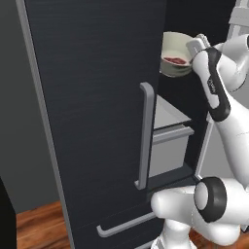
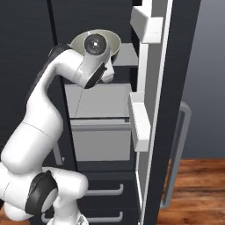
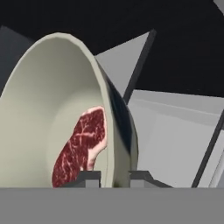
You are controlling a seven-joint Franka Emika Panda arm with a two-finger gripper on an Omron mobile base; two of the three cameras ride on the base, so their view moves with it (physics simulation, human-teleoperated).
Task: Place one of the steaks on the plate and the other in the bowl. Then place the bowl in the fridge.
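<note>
- The gripper was seen in the hand view with its two finger tips narrowly parted, one on either side of the rim of the bowl; the rim was clamped between them.
- The bowl was thus held by its edge, with one tip inside the wall and the other outside it.
- A dark red steak with white marbling was seen lying against the inner floor of the bowl, just beside the inner finger tip.
- In the left base view, the hand was raised to the upper right, with the forearm sloping up from the elbow joint toward the bowl, which was held high beside the edge of the closed door.
- In the right base view, the arm was bent upward from the lower left, and the wrist covered the near side of the bowl.
- The bowl was positioned at the opening of the fridge, above a grey shelf and a grey drawer.
- The right-hand door was open, and its white door bins were exposed.
</note>
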